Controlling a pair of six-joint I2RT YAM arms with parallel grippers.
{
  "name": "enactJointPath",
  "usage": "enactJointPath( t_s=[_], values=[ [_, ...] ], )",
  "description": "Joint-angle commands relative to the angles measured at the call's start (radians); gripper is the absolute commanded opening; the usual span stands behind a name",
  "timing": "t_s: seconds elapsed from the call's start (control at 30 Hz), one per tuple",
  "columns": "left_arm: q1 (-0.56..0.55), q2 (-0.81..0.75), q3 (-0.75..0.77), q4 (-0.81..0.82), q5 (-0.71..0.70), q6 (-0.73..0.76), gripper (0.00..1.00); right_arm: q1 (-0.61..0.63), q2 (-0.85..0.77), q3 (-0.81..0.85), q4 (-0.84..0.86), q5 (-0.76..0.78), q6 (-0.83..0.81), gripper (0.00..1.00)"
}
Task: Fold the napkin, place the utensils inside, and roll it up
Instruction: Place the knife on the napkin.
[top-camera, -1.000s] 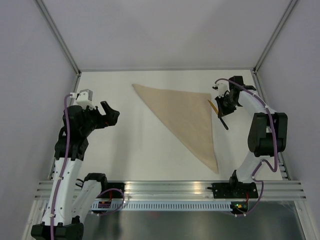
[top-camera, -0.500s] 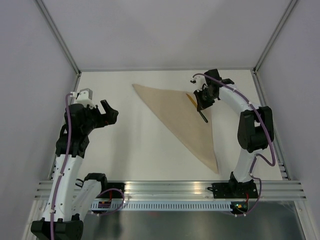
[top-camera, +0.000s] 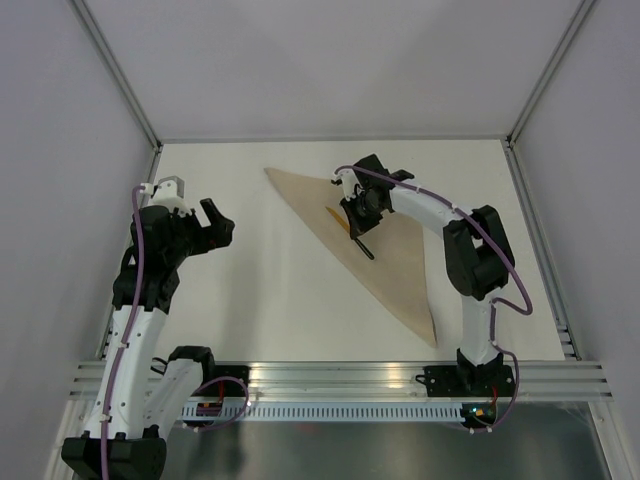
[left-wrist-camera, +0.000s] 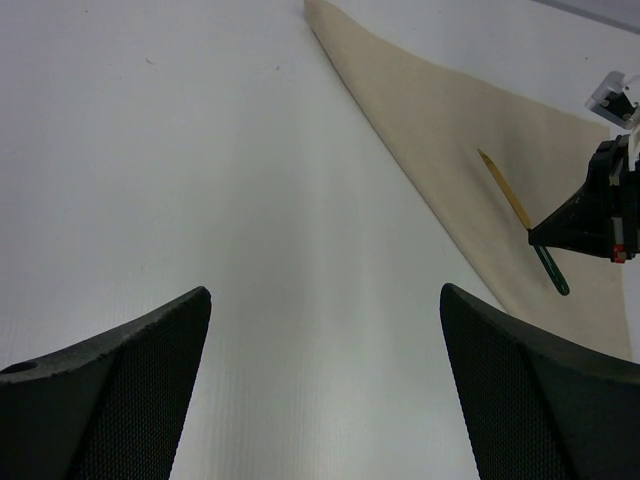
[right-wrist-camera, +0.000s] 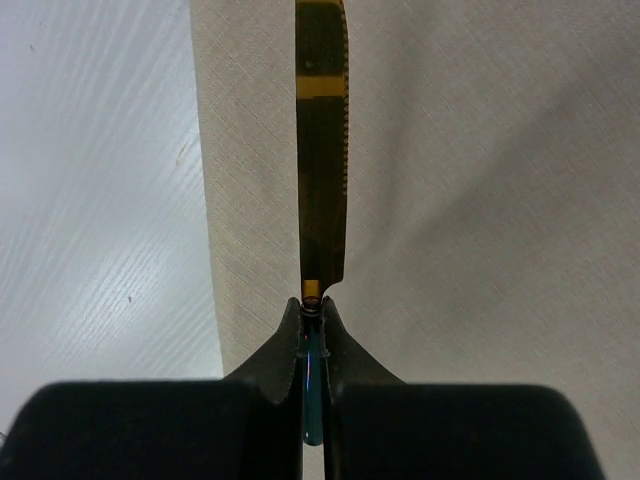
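L pincer (top-camera: 219, 217) hangs wide open over the tabletop (top-camera: 260, 285), same spot as a sec ago. Napkin (top-camera: 392, 245) lies as a folded triangle. R pincer (right-wrist-camera: 312, 312), clamped on the knife (right-wrist-camera: 322, 150), has swung it left from the napkin's right edge to above its upper middle. Placing looks next.

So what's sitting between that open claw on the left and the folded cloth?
Nothing: only bare white table separates the left gripper from the napkin. The top view and the left wrist view both show it.
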Motion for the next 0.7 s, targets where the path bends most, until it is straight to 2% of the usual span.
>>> enactJointPath(
  t_s=[0.0, 0.23, 0.67],
  values=[
    [-0.002, -0.005, 0.009, 0.010, -0.018, 0.027, 1.00, 0.027, 0.015, 0.043, 0.029, 0.031, 0.074, 0.00],
    [-0.002, -0.006, 0.009, 0.012, -0.016, 0.030, 1.00, 0.100, 0.038, 0.043, 0.050, 0.059, 0.096, 0.00],
    [-0.002, -0.009, 0.008, 0.012, -0.007, 0.029, 1.00, 0.107, 0.054, 0.005, 0.078, 0.082, 0.165, 0.01]
  ],
)
